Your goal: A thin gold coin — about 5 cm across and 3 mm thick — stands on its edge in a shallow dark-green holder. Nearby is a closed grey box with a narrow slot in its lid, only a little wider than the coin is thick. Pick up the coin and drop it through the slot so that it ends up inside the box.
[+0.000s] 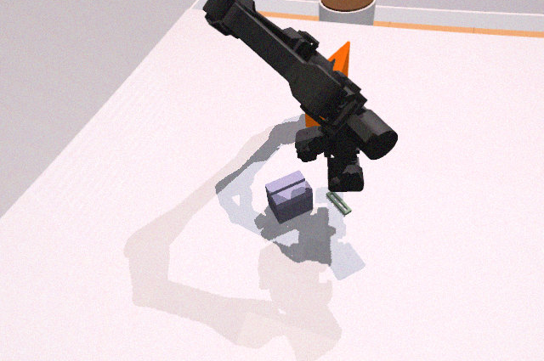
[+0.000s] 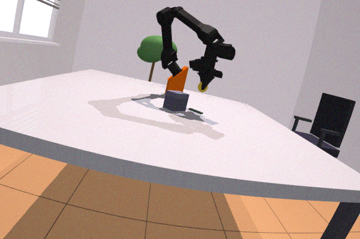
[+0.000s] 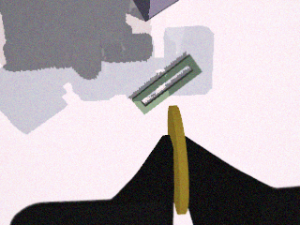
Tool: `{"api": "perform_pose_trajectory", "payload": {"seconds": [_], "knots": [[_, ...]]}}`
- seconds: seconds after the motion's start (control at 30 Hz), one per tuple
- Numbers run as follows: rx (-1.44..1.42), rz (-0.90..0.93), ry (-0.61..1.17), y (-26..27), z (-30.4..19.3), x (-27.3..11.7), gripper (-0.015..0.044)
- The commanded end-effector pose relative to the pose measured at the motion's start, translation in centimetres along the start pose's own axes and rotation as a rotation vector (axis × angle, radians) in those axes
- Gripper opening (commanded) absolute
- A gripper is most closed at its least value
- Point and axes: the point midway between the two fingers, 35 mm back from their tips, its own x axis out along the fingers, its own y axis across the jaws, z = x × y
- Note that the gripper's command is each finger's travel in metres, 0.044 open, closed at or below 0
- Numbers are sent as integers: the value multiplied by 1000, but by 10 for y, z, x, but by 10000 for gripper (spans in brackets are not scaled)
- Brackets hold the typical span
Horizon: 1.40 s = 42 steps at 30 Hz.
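My gripper [image 2: 203, 88] [image 3: 172, 142] is shut on the gold coin [image 2: 199, 86] [image 3: 180, 164], held on edge between the fingertips, well above the table. The black arm hides the coin and fingertips in the top view. The dark-green holder [image 1: 347, 211] [image 2: 195, 111] [image 3: 194, 63] lies flat and empty on the table; in the wrist view its long side slants relative to the coin. The closed grey box [image 1: 291, 205] [image 2: 175, 102] stands beside the holder, its lid slot [image 1: 286, 187] visible in the top view. Only a box corner [image 3: 157, 6] shows at the wrist view's top edge.
An orange wedge-shaped mount [image 1: 342, 60] [image 2: 177, 82] stands behind the box at the arm's base. Arm shadows fall across the white table [image 1: 439, 238] [image 2: 116, 146]. A potted plant [image 1: 347, 1] and a dark chair [image 2: 331, 120] are beyond the table.
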Motion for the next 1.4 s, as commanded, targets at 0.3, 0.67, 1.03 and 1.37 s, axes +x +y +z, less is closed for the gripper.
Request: {"api": "perform_pose_trajectory", "payload": {"seconds": [0.3, 0.67, 1.03, 1.37], "knots": [[-438, 0, 5, 3, -2, -1, 0], [-490, 1, 7, 5, 7, -1, 0], [-492, 3, 9, 8, 35, -2, 0], [-492, 3, 8, 8, 61, -2, 0]]}}
